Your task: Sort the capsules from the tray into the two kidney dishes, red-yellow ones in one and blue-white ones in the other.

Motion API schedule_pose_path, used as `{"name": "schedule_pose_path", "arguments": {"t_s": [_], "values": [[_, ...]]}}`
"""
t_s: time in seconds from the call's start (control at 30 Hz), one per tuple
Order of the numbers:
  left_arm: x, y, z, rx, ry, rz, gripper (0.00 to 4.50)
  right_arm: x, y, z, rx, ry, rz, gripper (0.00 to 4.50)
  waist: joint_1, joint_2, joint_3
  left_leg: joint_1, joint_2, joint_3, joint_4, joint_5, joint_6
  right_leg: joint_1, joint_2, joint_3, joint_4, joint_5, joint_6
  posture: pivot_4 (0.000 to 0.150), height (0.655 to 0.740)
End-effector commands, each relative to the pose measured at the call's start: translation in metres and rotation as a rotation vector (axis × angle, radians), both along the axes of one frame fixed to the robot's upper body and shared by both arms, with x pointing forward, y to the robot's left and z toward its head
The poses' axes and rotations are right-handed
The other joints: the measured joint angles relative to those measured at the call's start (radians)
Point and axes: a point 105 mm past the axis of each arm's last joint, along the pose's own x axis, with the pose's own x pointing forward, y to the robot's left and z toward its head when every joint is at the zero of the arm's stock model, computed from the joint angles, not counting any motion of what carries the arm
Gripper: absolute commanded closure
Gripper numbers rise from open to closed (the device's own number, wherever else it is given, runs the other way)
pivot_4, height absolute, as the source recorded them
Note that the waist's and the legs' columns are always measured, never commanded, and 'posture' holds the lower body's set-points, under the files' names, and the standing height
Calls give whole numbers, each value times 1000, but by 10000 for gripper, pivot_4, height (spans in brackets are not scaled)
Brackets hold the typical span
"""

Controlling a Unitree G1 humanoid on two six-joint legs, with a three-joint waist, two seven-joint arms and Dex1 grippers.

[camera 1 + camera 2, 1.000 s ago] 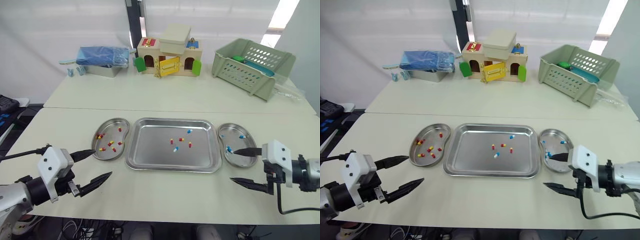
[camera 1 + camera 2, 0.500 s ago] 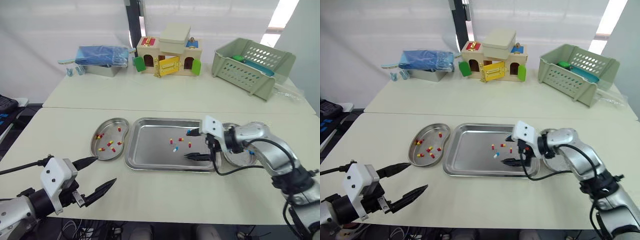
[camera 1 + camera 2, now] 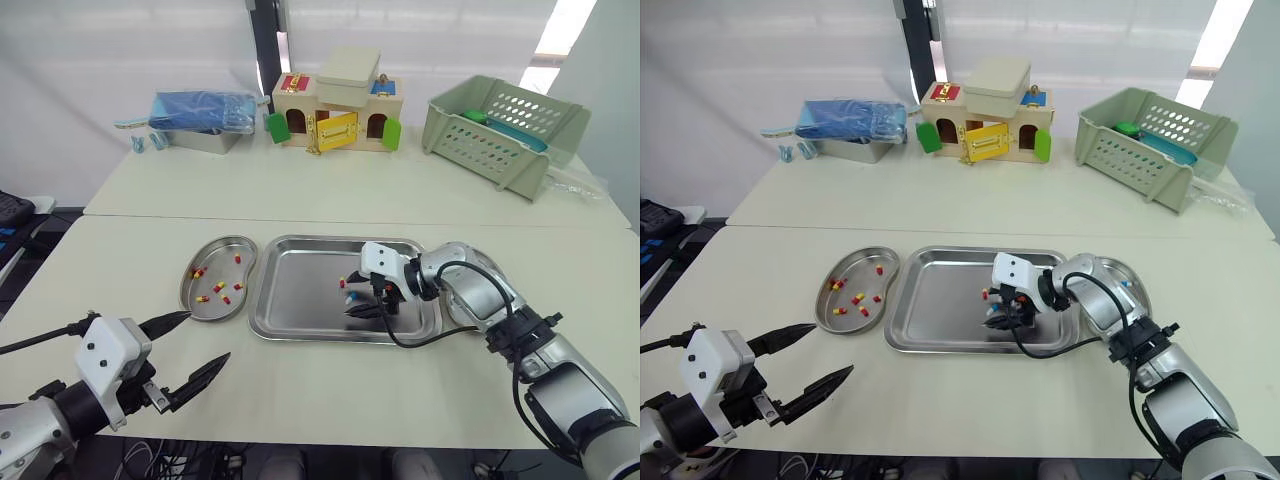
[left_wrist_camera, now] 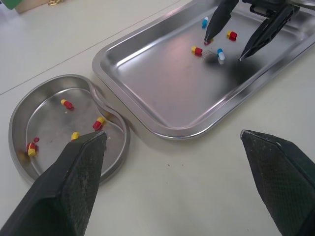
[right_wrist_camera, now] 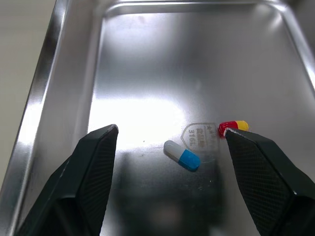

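The steel tray [image 3: 300,290] lies mid-table with a few capsules left in it. My right gripper [image 3: 348,299] is open and low over the tray's middle, its fingertips either side of a blue-white capsule [image 5: 182,155]. A red-yellow capsule [image 5: 233,126] lies just beside one fingertip. The left kidney dish [image 3: 215,241] holds several red-yellow capsules [image 4: 98,123]. The right kidney dish [image 3: 1137,296] is partly hidden behind my right arm and holds blue-white ones. My left gripper [image 3: 209,336] hangs open and empty near the table's front edge, in front of the left dish.
At the back of the table stand a wooden toy house [image 3: 335,105], a green plastic basket [image 3: 505,125] at the right and a metal box with a blue bag [image 3: 200,115] at the left. My right arm and its cable cross the tray's right side.
My right gripper went from in front of the right dish into the tray, then further left to the capsules at its middle. The left gripper has barely moved.
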Motion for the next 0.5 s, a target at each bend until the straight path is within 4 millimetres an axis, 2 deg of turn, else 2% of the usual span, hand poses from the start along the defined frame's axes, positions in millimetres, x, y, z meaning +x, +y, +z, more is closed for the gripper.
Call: {"name": "schedule_pose_path", "arguments": {"t_s": [0.03, 0.07, 0.13, 0.3, 0.5], "values": [[0, -2, 7, 20, -37, -7, 0, 2, 3, 9, 13, -33, 26, 8451, 0, 0, 0, 0, 0, 0, 0, 0, 0, 0, 0, 0, 0, 0, 0, 1500, 7400], [0, -2, 7, 21, -37, -7, 0, 2, 4, 9, 16, -29, 27, 8451, -1, 0, 0, 0, 0, 0, 0, 0, 0, 0, 0, 0, 0, 0, 0, 1500, 7400], [0, -2, 8, 22, -37, -7, 0, 2, 5, 7, 17, -27, 26, 12215, -1, 0, 0, 0, 0, 0, 0, 0, 0, 0, 0, 0, 0, 0, 0, 1500, 7400], [-2, -2, 8, 26, -32, -11, 0, 3, 6, 3, 13, -23, 19, 25751, -1, 0, 0, 0, 0, 0, 0, 0, 0, 0, 0, 0, 0, 0, 0, 1500, 7400], [-4, -2, 8, 32, -30, -11, 0, 6, 1, -6, -27, -34, 1, 25751, -1, 0, 0, 0, 0, 0, 0, 0, 0, 0, 0, 0, 0, 0, 0, 1500, 7400]]}}
